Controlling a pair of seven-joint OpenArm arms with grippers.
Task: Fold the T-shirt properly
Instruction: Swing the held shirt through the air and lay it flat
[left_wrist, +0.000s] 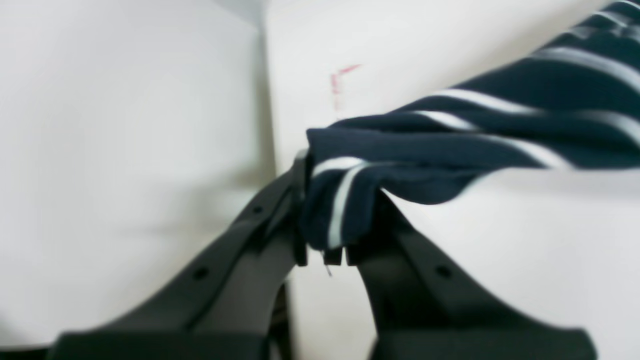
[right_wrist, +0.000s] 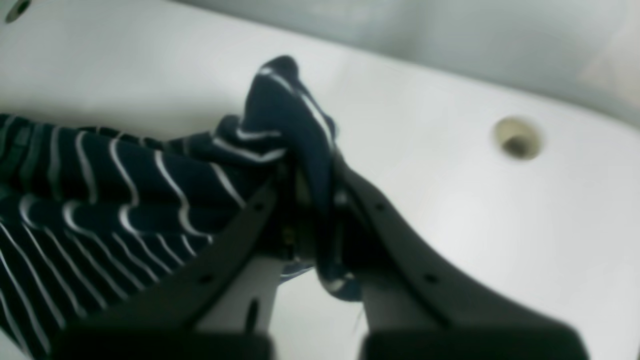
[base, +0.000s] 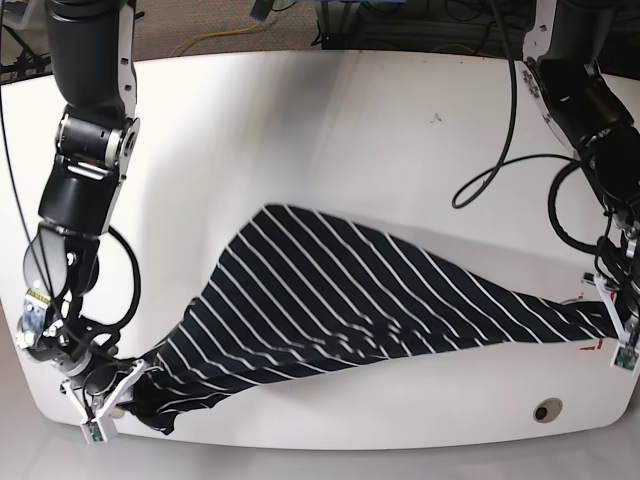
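Observation:
The black T-shirt with thin white stripes (base: 350, 290) is stretched across the white table between my two grippers. My left gripper (base: 612, 322), at the right edge in the base view, is shut on one bunched end of the T-shirt (left_wrist: 345, 195). My right gripper (base: 125, 385), at the lower left in the base view, is shut on the other bunched end of the T-shirt (right_wrist: 300, 150). The cloth sags in the middle and lies partly on the table. In both wrist views the black fingers (left_wrist: 400, 250) (right_wrist: 235, 235) pinch a wad of cloth.
The white table (base: 350, 130) has a small round hole (base: 545, 411) near the front right edge, also in the right wrist view (right_wrist: 517, 138). A red mark (left_wrist: 340, 85) is on the table by the left gripper. Cables (base: 490, 150) hang at the back right.

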